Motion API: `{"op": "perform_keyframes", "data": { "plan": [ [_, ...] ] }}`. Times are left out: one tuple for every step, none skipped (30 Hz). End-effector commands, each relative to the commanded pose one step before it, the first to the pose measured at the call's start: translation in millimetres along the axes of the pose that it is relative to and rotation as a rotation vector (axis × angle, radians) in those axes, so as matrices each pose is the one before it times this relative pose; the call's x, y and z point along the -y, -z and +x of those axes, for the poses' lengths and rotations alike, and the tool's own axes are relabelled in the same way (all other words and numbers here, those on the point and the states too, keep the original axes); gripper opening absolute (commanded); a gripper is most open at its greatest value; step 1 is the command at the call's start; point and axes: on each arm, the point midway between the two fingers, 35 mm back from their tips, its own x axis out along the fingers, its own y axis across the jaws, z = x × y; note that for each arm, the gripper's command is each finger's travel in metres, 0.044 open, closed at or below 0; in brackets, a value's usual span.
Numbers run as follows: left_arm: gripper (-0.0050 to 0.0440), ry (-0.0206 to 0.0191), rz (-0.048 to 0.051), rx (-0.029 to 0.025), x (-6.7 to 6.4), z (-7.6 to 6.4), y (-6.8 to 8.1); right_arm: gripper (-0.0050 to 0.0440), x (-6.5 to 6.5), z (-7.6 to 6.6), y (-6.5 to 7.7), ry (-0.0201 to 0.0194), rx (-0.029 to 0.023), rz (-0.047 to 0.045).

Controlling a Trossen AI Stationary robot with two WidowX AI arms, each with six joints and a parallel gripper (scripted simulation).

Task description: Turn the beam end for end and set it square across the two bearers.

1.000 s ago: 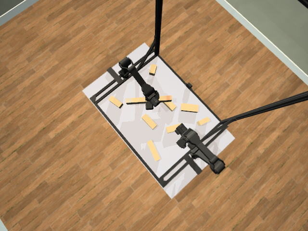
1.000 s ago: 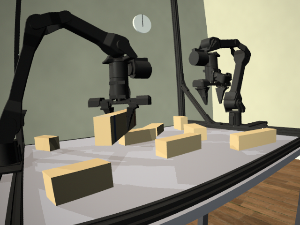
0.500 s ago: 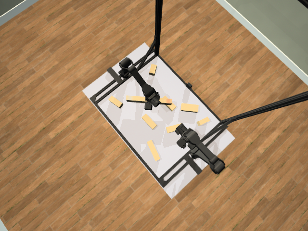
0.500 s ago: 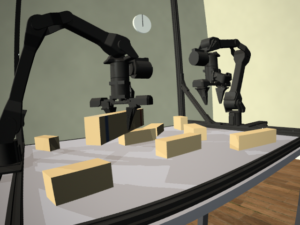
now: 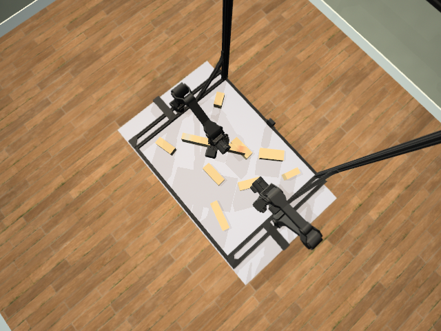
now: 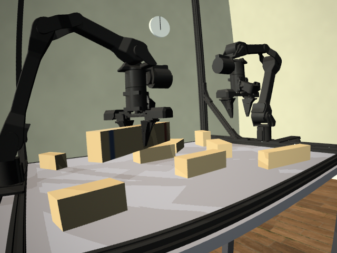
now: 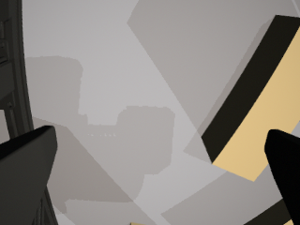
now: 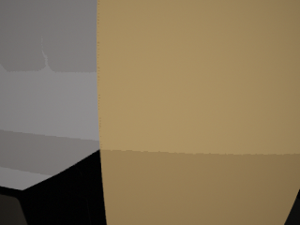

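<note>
Beam (image 5: 193, 139) (image 6: 122, 144) (image 8: 197, 84) is pinched in the right gripper (image 5: 218, 144) (image 6: 136, 138) (image 8: 176, 149), with the fingers parted a bit under halfway and closed on its long sides. It's gripped somewhere around the middle, so a good length is left sticking out either way. A blue band (image 6: 111, 144) is shown toward one end on the dark side, and a dark red band (image 6: 165, 132) toward the other. From the top, one end is seen crossing over a timber block (image 5: 236, 141), but whether the two are touching can't be told. Most of the right wrist view is filled by pale wood, with a strip of table left visible beside it. As for the left gripper (image 5: 262, 197) (image 6: 239, 116) (image 7: 165, 139), it's opened all the way and nothing is held in it; its fingertips are pointed down, well above the table. Another block (image 7: 258, 108) is seen lower down in the left wrist view, near one finger in the picture, not gripped. More loose timber is scattered around the white table (image 5: 188, 181) (image 6: 163, 196), and which two pieces are meant as the bearers can't really be told. Beam's clearly not been let go.
</note>
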Motion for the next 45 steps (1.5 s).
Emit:
{"op": "perform_keyframes", "data": {
  "plan": [
    [0.044, -0.00154, -0.00231, -0.00019, -0.18, -0.22, 0.04, 0.0, 2.88, -4.45, -4.37, 0.00885, 0.01273, 0.04181],
    [0.044, 0.0, 0.0, 0.0, 0.0, 0.0, 0.0, 0.0, 0.14, 0.0, -0.24, 0.0, 0.0, 0.01129],
    [0.044, 0.0, 0.0, 0.0, 0.0, 0.0, 0.0, 0.0, 0.14, 0.0, -0.24, 0.0, 0.0, 0.01154],
    [0.044, 0.0, 0.0, 0.0, 0.0, 0.0, 0.0, 0.0, 0.15, 0.0, -0.25, 0.0, 0.0, 0.01185],
    [0.044, 0.0, 0.0, 0.0, 0.0, 0.0, 0.0, 0.0, 0.14, 0.0, -0.24, 0.0, 0.0, 0.01147],
    [0.044, 0.0, 0.0, 0.0, 0.0, 0.0, 0.0, 0.0, 0.0, 0.0, 0.0, 0.0, 0.0, 0.0],
    [0.044, 0.0, 0.0, 0.0, 0.0, 0.0, 0.0, 0.0, 0.0, 0.0, 0.0, 0.0, 0.0, 0.0],
    [0.044, 0.0, 0.0, 0.0, 0.0, 0.0, 0.0, 0.0, 0.14, 0.0, -0.25, 0.0, 0.0, 0.01172],
    [0.044, 0.0, 0.0, 0.0, 0.0, 0.0, 0.0, 0.0, 0.13, 0.0, -0.25, 0.0, 0.0, 0.01138],
    [0.044, 0.0, 0.0, 0.0, 0.0, 0.0, 0.0, 0.0, 0.13, 0.0, -0.25, 0.0, 0.0, 0.01162],
    [0.044, 0.0, 0.0, 0.0, 0.0, 0.0, 0.0, 0.0, 0.13, 0.0, -0.26, 0.0, 0.0, 0.01192],
    [0.044, 0.0, 0.0, 0.0, 0.0, 0.0, 0.0, 0.0, 0.12, 0.0, -0.25, 0.0, 0.0, 0.01158],
    [0.044, 0.0, 0.0, 0.0, 0.0, 0.0, 0.0, 0.0, 0.12, 0.0, -0.26, 0.0, 0.0, 0.01183],
    [0.044, 0.0, 0.0, 0.0, 0.0, 0.0, 0.0, 0.0, 0.12, 0.0, -0.26, 0.0, 0.0, 0.01152],
    [0.044, 0.0, 0.0, 0.0, 0.0, 0.0, 0.0, 0.0, 0.12, 0.0, -0.26, 0.0, 0.0, 0.01176],
    [0.044, 0.0, 0.0, 0.0, 0.0, 0.0, 0.0, 0.0, 0.11, 0.0, -0.26, 0.0, 0.0, 0.01148],
    [0.044, 0.0, 0.0, 0.0, 0.0, 0.0, 0.0, 0.0, 0.11, 0.0, -0.26, 0.0, 0.0, 0.01172],
    [0.044, 0.0, 0.0, 0.0, 0.0, 0.0, 0.0, 0.0, 0.11, 0.0, -0.26, 0.0, 0.0, 0.01147],
    [0.044, 0.0, 0.0, 0.0, 0.0, 0.0, 0.0, 0.0, 0.1, 0.0, -0.27, 0.0, 0.0, 0.01169],
    [0.044, 0.0, 0.0, 0.0, 0.0, 0.0, 0.0, 0.0, 0.1, 0.0, -0.26, 0.0, 0.0, 0.01146],
    [0.044, 0.0, 0.0, 0.0, 0.0, 0.0, 0.0, 0.0, 0.1, 0.0, -0.27, 0.0, 0.0, 0.01169],
    [0.044, 0.0, 0.0, 0.0, 0.0, 0.0, 0.0, 0.0, 0.1, 0.0, -0.28, 0.0, 0.0, 0.01195],
    [0.044, 0.0, 0.0, 0.0, 0.0, 0.0, 0.0, 0.0, 0.0, 0.0, 0.0, 0.0, 0.0, 0.0],
    [0.044, 0.0, 0.0, 0.0, 0.0, 0.0, 0.0, 0.0, 0.0, 0.0, 0.0, 0.0, 0.0, 0.0],
    [0.044, 0.0, 0.0, 0.0, 0.0, 0.0, 0.0, 0.0, 0.09, 0.0, -0.27, 0.0, 0.0, 0.0117],
    [0.044, 0.0, 0.0, 0.0, 0.0, 0.0, 0.0, 0.0, 0.09, 0.0, -0.28, 0.0, 0.0, 0.01193],
    [0.044, 0.0, 0.0, 0.0, 0.0, 0.0, 0.0, 0.0, 0.09, 0.0, -0.27, 0.0, 0.0, 0.0117],
    [0.044, 0.0, 0.0, 0.0, 0.0, 0.0, 0.0, 0.0, 0.08, 0.0, -0.28, 0.0, 0.0, 0.01192],
    [0.044, 0.0, 0.0, 0.0, 0.0, 0.0, 0.0, 0.0, 0.08, 0.0, -0.28, 0.0, 0.0, 0.0117],
    [0.044, 0.0, 0.0, 0.0, 0.0, 0.0, 0.0, 0.0, 0.08, 0.0, -0.28, 0.0, 0.0, 0.01192],
    [0.044, 0.0, 0.0, 0.0, 0.0, 0.0, 0.0, 0.0, 0.07, 0.0, -0.28, 0.0, 0.0, 0.01171],
    [0.044, 0.0, 0.0, 0.0, 0.0, 0.0, 0.0, 0.0, 0.07, 0.0, -0.28, 0.0, 0.0, 0.01192],
    [0.044, 0.0, 0.0, 0.0, 0.0, 0.0, 0.0, 0.0, 0.07, 0.0, -0.28, 0.0, 0.0, 0.01173],
    [0.044, 0.0, 0.0, 0.0, 0.0, 0.0, 0.0, 0.0, 0.06, 0.0, -0.29, 0.0, 0.0, 0.01194],
    [0.044, 0.0, 0.0, 0.0, 0.0, 0.0, 0.0, 0.0, 0.06, 0.0, -0.28, 0.0, 0.0, 0.01175],
    [0.044, 0.0, 0.0, 0.0, 0.0, 0.0, 0.0, 0.0, 0.06, 0.0, -0.29, 0.0, 0.0, 0.01196],
    [0.044, 0.0, 0.0, 0.0, 0.0, 0.0, 0.0, 0.0, 0.05, 0.0, -0.28, 0.0, 0.0, 0.01178],
    [0.044, 0.0, 0.0, 0.0, 0.0, 0.0, 0.0, 0.0, 0.05, 0.0, -0.28, 0.0, 0.0, 0.01161],
    [0.044, 0.0, 0.0, 0.0, 0.0, 0.0, 0.0, 0.0, 0.05, 0.0, -0.29, 0.0, 0.0, 0.0118],
    [0.044, 0.0, 0.0, 0.0, 0.0, 0.0, 0.0, 0.0, 0.0, 0.0, 0.0, 0.0, 0.0, 0.0],
    [0.044, 0.0, 0.0, 0.0, 0.0, 0.0, 0.0, 0.0, 0.0, 0.0, 0.0, 0.0, 0.0, 0.0],
    [0.044, 0.0, 0.0, 0.0, 0.0, 0.0, 0.0, 0.0, 0.04, 0.0, -0.28, 0.0, 0.0, 0.01165],
    [0.044, 0.0, 0.0, 0.0, 0.0, 0.0, 0.0, 0.0, 0.04, 0.0, -0.29, 0.0, 0.0, 0.01185],
    [0.044, 0.0, 0.0, 0.0, 0.0, 0.0, 0.0, 0.0, 0.04, 0.0, -0.28, 0.0, 0.0, 0.0117],
    [0.044, 0.0, 0.0, 0.0, 0.0, 0.0, 0.0, 0.0, 0.03, 0.0, -0.29, 0.0, 0.0, 0.01189]
  ]
}}
